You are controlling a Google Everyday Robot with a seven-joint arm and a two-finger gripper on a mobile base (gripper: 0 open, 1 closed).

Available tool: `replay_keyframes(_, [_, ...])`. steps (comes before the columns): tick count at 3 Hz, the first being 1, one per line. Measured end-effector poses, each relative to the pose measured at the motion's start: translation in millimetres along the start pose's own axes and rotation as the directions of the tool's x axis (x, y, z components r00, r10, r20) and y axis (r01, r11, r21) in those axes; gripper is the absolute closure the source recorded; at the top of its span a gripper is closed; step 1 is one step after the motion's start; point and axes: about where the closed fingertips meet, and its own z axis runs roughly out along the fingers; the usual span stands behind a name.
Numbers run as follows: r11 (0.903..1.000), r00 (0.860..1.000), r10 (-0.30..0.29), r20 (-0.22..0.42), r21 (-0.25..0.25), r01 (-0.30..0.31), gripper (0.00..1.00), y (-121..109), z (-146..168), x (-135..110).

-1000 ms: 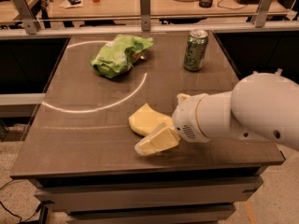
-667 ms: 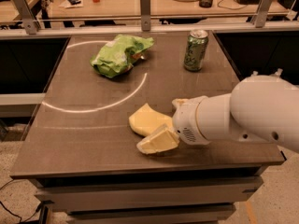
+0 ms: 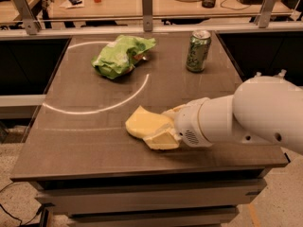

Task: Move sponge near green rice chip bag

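Observation:
The pale-yellow sponge (image 3: 141, 123) lies flat on the dark table (image 3: 85, 126), near its front edge and a little right of the middle. My gripper (image 3: 160, 128) reaches in from the right on the big white arm and sits at the sponge's right end, low on the table top. The green rice chip bag (image 3: 120, 56) lies crumpled at the back left of the table, well away from the sponge and the gripper.
A green soda can (image 3: 198, 51) stands upright at the back right of the table. A white arc is painted across the table top. A railing with metal posts and a desk with clutter run behind the table. The table's front edge is just below the sponge.
The gripper has drawn slightly in against the sponge's right end. The sponge has shifted slightly left; the bag and can stay where they were.

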Motion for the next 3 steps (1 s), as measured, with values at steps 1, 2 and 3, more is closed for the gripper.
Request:
replay_keyframes(1, [0.9993,0.999,0.024,0.034,0.029,-0.025,0.87,-4,-3,-13])
replay_keyframes(2, [0.9968,0.997,0.027,0.072,0.074,-0.032,1.0,-10,2,-38])
replay_keyframes(3, [0.9907,0.992,0.067,0.11,0.11,-0.079,1.0,-24,17,-59])
